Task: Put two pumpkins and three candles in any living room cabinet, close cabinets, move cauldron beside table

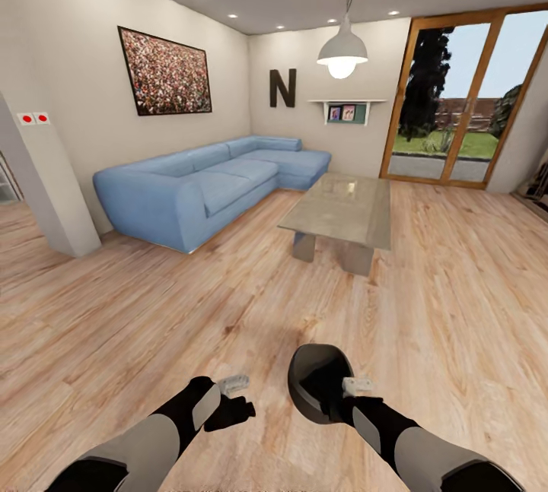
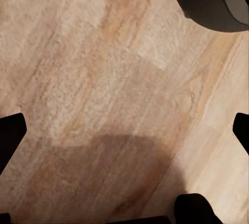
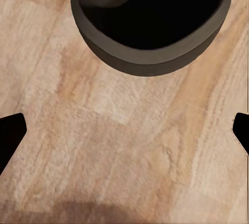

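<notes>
The matte-black cauldron [image 1: 320, 384] sits on the wooden floor just in front of me, its wide mouth [image 3: 155, 5] showing. My right gripper [image 1: 356, 385] hovers by its rim, open, with the pot just past the spread fingertips. My left gripper [image 1: 232, 393] hangs open over bare floor to the cauldron's left, and the pot's edge [image 2: 212, 0] shows beyond it. The grey glass-topped table [image 1: 342, 207] stands a few steps ahead, right of centre. The pumpkins, candles and cabinet are out of view.
A blue corner sofa [image 1: 213, 188] lines the left wall beside the table. A white pillar [image 1: 46, 188] stands at the left. Glass doors [image 1: 464, 104] fill the far right, and a pendant lamp [image 1: 342, 51] hangs above the table. Wooden floor lies between me and the table.
</notes>
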You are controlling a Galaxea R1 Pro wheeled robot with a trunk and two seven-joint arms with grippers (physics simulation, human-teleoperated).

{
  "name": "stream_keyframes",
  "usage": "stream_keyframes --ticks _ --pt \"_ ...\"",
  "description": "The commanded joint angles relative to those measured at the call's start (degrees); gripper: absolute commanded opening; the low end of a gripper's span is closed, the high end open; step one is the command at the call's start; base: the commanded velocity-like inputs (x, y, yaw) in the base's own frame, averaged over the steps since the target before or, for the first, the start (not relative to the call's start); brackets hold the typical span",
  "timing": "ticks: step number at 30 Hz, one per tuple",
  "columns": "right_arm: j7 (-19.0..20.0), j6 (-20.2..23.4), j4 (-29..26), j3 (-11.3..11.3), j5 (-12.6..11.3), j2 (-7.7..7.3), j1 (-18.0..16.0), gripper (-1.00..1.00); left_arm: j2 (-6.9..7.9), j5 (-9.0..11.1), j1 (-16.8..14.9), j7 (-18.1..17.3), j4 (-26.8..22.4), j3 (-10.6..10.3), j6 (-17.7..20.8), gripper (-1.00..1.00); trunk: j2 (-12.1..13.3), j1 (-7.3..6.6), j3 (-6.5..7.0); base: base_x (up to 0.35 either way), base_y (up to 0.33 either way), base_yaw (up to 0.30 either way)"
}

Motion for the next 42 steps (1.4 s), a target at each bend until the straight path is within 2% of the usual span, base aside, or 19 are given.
stream_keyframes --ticks 1,10,20,23,24,27,28,32,34,36,39,41,42 --pt "0.0 0.2 -0.1 0.5 -0.5 -0.04 0.0 1.00 0.01 0.6 0.0 0.4 -0.1 -0.5 0.3 1.00 -0.4 0.22 -0.33 0.055 -0.257 0.084" --pt "0.0 0.2 -0.1 0.5 -0.5 0.02 0.0 1.00 -0.56 0.6 -0.1 0.4 -0.1 -0.5 0.1 1.00 -4.1 2.20 -2.74 0.162 -0.292 0.041" --pt "0.2 0.2 0.0 0.6 -0.5 0.04 0.0 1.00 -0.66 0.5 0.0 0.3 -0.1 -0.6 -0.9 1.00 -8.1 4.39 -5.26 0.027 -0.030 -0.190" --pt "0.2 0.2 0.0 0.7 -0.5 0.09 0.0 1.00 -0.99 0.3 0.0 0.2 0.1 -2.2 -5.8 1.00 -9.3 5.05 -6.03 0.001 -0.001 -0.181" --pt "0.2 0.1 0.0 0.7 -0.5 0.09 0.0 1.00 -1.09 0.3 0.0 0.2 0.2 -3.3 -7.7 1.00 -9.7 5.27 -6.29 0.000 0.000 -0.169" --pt "0.2 0.1 0.0 0.8 -0.5 0.10 0.0 1.00 -1.17 0.2 0.0 0.2 0.2 -5.3 -9.6 1.00 -10.9 5.93 -7.06 0.000 0.000 -0.153" --pt "0.1 0.1 0.0 0.9 -0.5 0.10 0.0 1.00 -1.22 0.2 0.0 0.2 0.1 -7.5 -11.0 1.00 -11.3 6.15 -7.32 0.000 0.000 -0.127" --pt "0.0 0.1 -0.1 0.8 -0.5 0.27 -0.1 1.00 -1.30 0.1 0.0 0.2 -0.1 -9.0 -12.9 1.00 -12.9 7.03 -8.39 0.000 0.000 -0.067" --pt "-0.6 0.2 -0.1 0.8 -0.3 0.91 -0.2 1.00 -1.32 0.1 -0.1 0.3 -0.1 -9.4 -15.0 1.00 -13.7 7.47 -8.93 0.000 0.000 -0.014" --pt "-2.4 0.2 -0.1 0.8 -0.2 2.10 -1.0 1.00 -1.32 -0.6 -0.1 0.3 -0.9 -9.6 -15.4 1.00 -14.5 7.91 -9.47 0.000 0.000 0.025" --pt "-6.0 0.7 -0.1 0.8 -0.2 3.83 -3.2 1.00 -1.32 -2.9 -0.1 0.4 -2.2 -9.6 -15.7 1.00 -15.7 8.56 -10.29 0.000 0.000 0.076" --pt "-6.8 1.1 -0.1 0.8 -0.2 4.24 -4.1 1.00 -1.32 -4.1 -0.1 0.4 -2.5 -9.7 -15.8 1.00 -16.5 9.00 -10.83 0.000 0.000 0.094" --pt "-7.9 2.2 -0.2 0.8 -0.2 4.87 -6.3 1.00 -1.32 -6.2 -0.2 0.4 -2.9 -9.6 -15.8 1.00 -16.9 9.22 -11.10 0.000 0.000 0.108"
